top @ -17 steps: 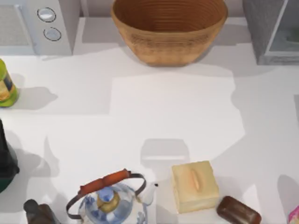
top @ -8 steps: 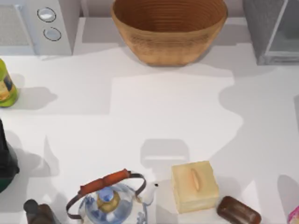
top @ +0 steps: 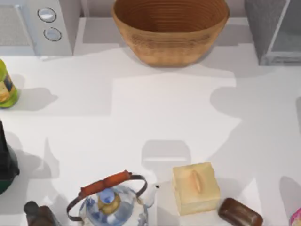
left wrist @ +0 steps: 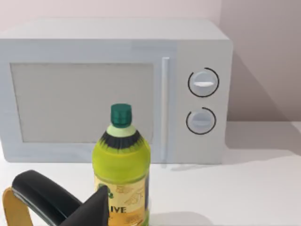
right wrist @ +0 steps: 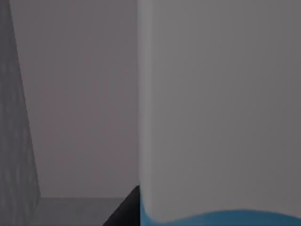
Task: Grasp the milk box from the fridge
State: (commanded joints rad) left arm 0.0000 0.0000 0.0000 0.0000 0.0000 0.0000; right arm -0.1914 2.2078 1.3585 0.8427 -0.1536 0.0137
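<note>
From above you see the fridge at one o'clock on the table, a basket at twelve, the microwave at eleven, a kettle at six with a yellow box just beside it; on the left wrist camera an oil bottle stands before that microwave; on the right wrist camera the milk box looms very close, apparently inside the fridge; you cannot tell how either arm's jaws stand.
</note>
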